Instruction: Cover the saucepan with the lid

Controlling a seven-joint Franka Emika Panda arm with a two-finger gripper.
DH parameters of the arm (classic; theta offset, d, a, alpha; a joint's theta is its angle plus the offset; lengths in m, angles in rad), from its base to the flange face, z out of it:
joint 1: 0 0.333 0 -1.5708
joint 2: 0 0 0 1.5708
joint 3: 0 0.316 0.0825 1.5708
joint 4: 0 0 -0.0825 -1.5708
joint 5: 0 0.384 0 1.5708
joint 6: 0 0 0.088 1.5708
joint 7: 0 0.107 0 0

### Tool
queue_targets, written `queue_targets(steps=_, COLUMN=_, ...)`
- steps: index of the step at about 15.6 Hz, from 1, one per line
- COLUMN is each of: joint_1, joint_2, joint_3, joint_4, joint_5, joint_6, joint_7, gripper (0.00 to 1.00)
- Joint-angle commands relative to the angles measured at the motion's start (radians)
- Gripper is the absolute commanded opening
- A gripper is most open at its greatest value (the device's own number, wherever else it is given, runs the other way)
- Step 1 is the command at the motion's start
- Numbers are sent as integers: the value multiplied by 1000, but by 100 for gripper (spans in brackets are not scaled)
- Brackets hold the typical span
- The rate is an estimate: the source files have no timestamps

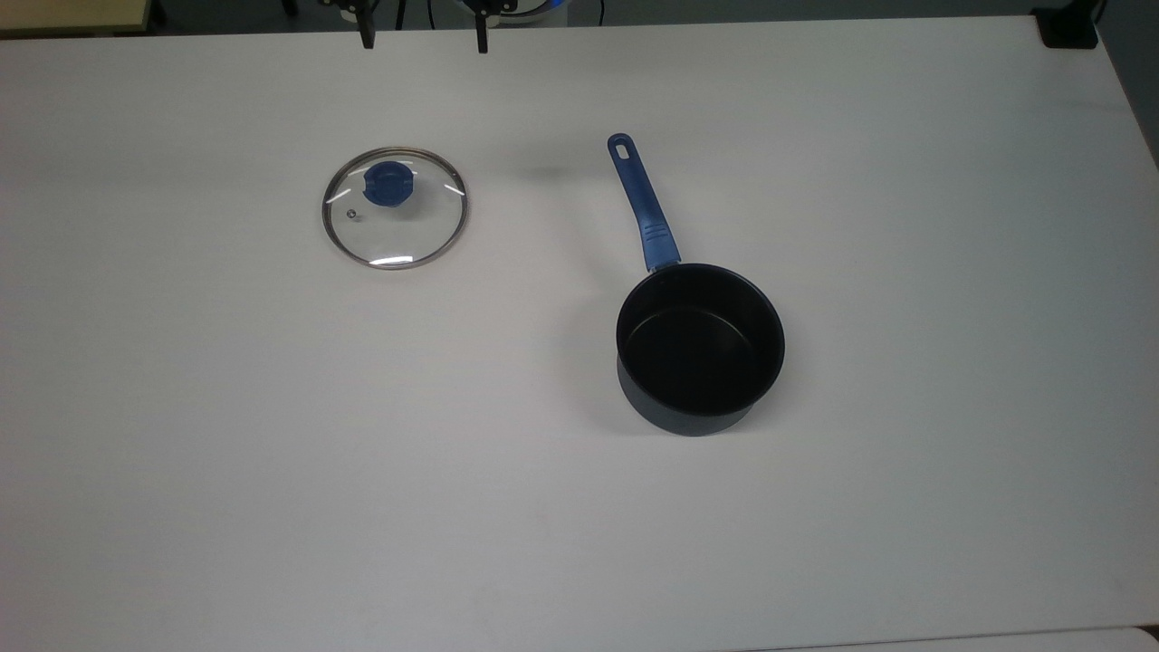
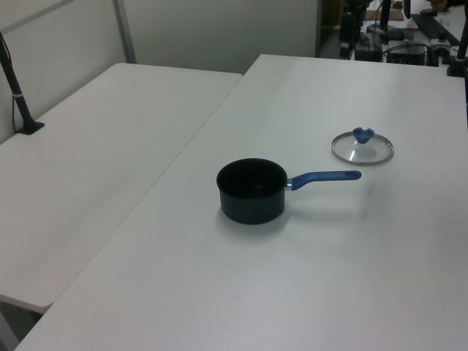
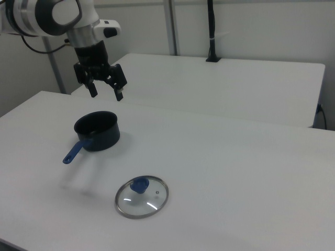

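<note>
The glass lid (image 1: 395, 207) with its steel rim and blue knob lies flat on the white table (image 1: 272, 453), also seen as the lid (image 2: 363, 147) and the lid (image 3: 142, 196). The saucepan (image 1: 700, 347) stands upright and empty to the top view's right of it, its blue handle (image 1: 641, 201) pointing toward the far edge; the saucepan (image 2: 251, 190) and the saucepan (image 3: 97, 130) show the same. My gripper (image 3: 106, 94) hangs open high above the table, empty, apart from both; its fingertips (image 1: 367, 40) poke in at the top view's upper edge.
A second white table (image 2: 88, 168) adjoins on the left view's left, with a black post (image 2: 16, 91) clamped to it. Dark equipment (image 2: 398, 29) stands beyond the far edge. A black block (image 1: 1067, 29) sits at the top view's upper right corner.
</note>
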Motion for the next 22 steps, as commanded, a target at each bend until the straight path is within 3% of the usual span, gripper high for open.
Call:
queue_targets(steps=1, joint_1=-32, joint_2=-8, joint_3=-8, joint_4=-42, joint_5=-73, joint_6=-35, joint_7=-270, gripper=100)
queue_targets(steps=3, joint_1=-41, joint_2=6, joint_3=-10, joint_4=-110, joint_5=-140, joint_6=16, joint_7=-254, gripper=100)
queue_targets(steps=7, joint_1=-98, joint_2=3, joint_3=-11, joint_4=-350, joint_5=-157, joint_6=298, joint_7=-192, gripper=100)
queue_targets(steps=9, joint_1=-110, joint_2=10, joint_3=-11, joint_4=-418, joint_5=-160, joint_6=371, joint_7=-191, gripper=100)
queue_targets(steps=12, joint_1=-121, joint_2=33, joint_3=-10, joint_4=-473, joint_5=-157, joint_6=383, joint_7=-191, gripper=100)
queue_targets(steps=22, joint_1=-113, joint_2=181, joint_3=-8, joint_4=-513, joint_5=-116, joint_6=589, joint_7=-94, gripper=99)
